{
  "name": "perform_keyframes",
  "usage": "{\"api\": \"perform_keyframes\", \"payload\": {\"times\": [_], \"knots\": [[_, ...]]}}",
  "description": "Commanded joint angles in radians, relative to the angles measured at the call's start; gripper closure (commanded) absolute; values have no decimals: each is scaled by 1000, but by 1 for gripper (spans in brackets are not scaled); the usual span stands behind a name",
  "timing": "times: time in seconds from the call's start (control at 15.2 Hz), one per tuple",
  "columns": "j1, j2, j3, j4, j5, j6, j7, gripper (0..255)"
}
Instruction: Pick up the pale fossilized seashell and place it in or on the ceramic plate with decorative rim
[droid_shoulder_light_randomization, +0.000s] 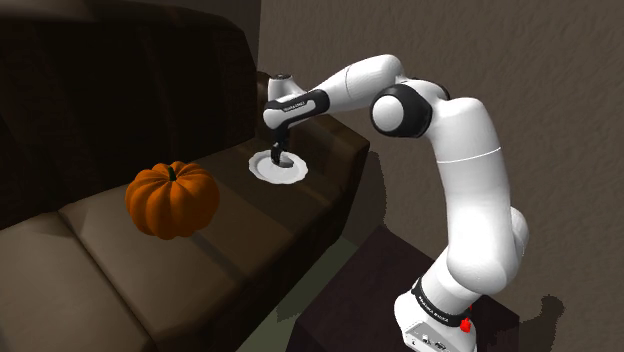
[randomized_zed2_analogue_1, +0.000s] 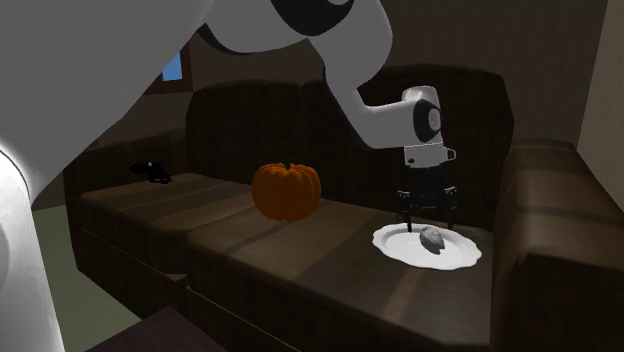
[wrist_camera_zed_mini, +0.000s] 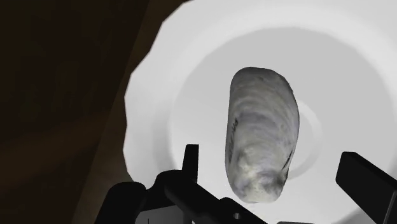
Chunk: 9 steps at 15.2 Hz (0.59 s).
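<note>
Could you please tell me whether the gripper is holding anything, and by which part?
Nothing is held: the gripper stands open over the shell, which lies free on the white plate.

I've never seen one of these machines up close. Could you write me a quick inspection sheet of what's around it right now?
Surface: dark brown cushioned sofa; its seat is the work surface.
Job's things: pale grey oblong seashell lies on the white plate with scalloped rim, near its middle.
Clutter: round orange pumpkin with dark stem on the seat, apart from the plate; small black object at the sofa's other end, too small to identify.
Grippers: black two-finger gripper just above the plate, open, fingers either side of the seashell without touching it.
Cables: nothing seen.
Surroundings: plain brownish wall beside the sofa.
</note>
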Motion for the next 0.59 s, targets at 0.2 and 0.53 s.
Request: {"api": "perform_keyframes", "payload": {"times": [0.2, 0.53], "knots": [[7, -46, 3, 10, 3, -57, -1, 0], [7, -46, 3, 10, 3, -57, -1, 0]]}}
